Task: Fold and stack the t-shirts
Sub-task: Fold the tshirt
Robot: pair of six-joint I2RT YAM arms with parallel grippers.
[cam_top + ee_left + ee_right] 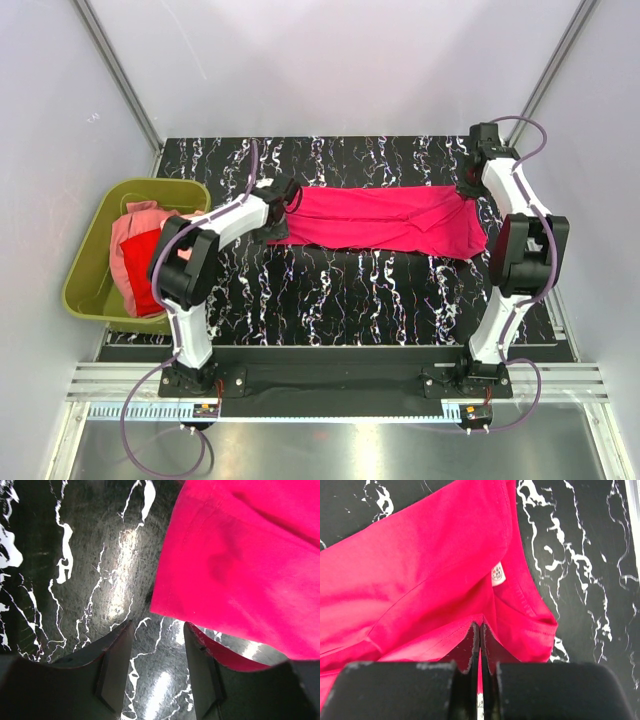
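A bright magenta-pink t-shirt (385,220) lies stretched left to right across the black marbled table (340,290). My right gripper (470,185) is at its far right end, shut on a fold of the shirt's hem (480,625); a white label (497,574) shows just beyond in the neck. My left gripper (285,195) hovers at the shirt's left end, open (157,626), with bare table between its fingers and the shirt's edge (240,565) beside its right finger (202,670). A red t-shirt (140,270) and a pale salmon-pink t-shirt (135,225) lie bunched in the tub.
An olive-green plastic tub (80,260) stands off the table's left edge. White walls close in the back and sides. Both arm bases are bolted at the near edge.
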